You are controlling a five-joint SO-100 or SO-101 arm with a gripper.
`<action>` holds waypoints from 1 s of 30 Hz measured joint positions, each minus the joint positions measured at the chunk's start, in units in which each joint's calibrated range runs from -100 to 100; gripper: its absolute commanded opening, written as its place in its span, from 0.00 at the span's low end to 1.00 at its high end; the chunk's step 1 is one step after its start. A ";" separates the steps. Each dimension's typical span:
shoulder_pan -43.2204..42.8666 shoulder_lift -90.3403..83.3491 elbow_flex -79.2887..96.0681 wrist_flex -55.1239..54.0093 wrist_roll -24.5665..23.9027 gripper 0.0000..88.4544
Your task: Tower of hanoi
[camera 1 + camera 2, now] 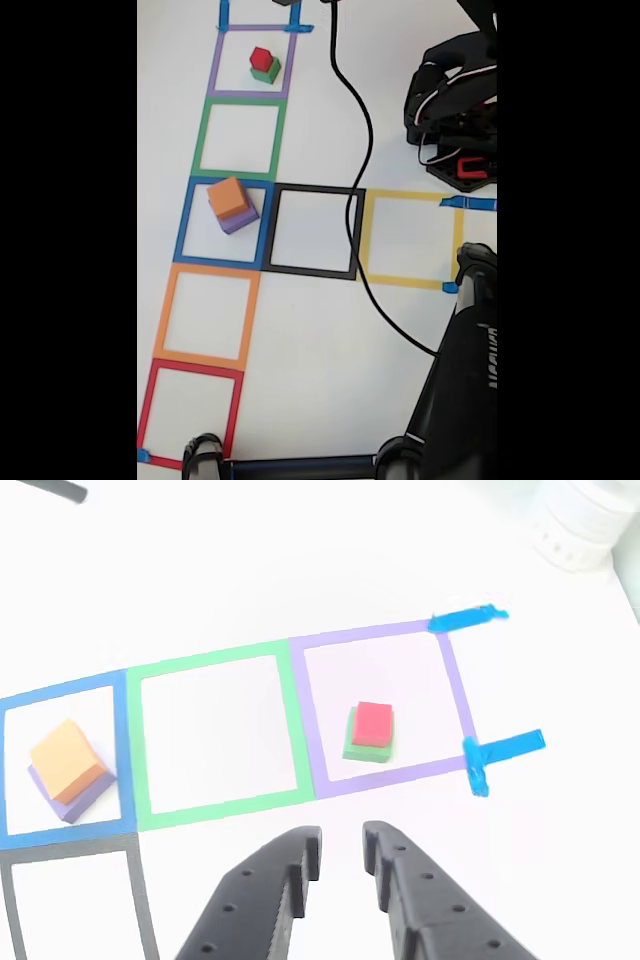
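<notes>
Your jaws stand slightly apart, empty; red block on green block lies at 12 o'clock.

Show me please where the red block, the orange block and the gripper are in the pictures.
red block (374,721): other view, on its top face.
orange block (227,197): fixed view, on its top face.
gripper (339,855): other view, midway between the tips of its black jaws, which stand slightly apart.
</notes>
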 measured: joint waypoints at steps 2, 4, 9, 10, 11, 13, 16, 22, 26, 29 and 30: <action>2.93 -0.84 0.44 0.08 -0.18 0.04; 4.33 -2.28 3.01 -0.08 0.00 0.05; 9.25 -7.26 15.05 -5.56 -0.18 0.12; 9.71 -8.10 17.71 -7.17 -0.18 0.13; 9.71 -8.86 20.45 -9.03 0.00 0.13; 10.30 -9.88 25.59 -12.82 0.00 0.14; 10.77 -10.64 32.85 -19.51 -0.36 0.18; 10.77 -12.16 49.49 -36.11 -0.36 0.23; 10.77 -11.73 57.81 -47.40 -0.36 0.24; 10.77 -10.05 62.86 -55.46 -0.36 0.24; 10.77 -9.29 64.19 -57.80 -0.36 0.24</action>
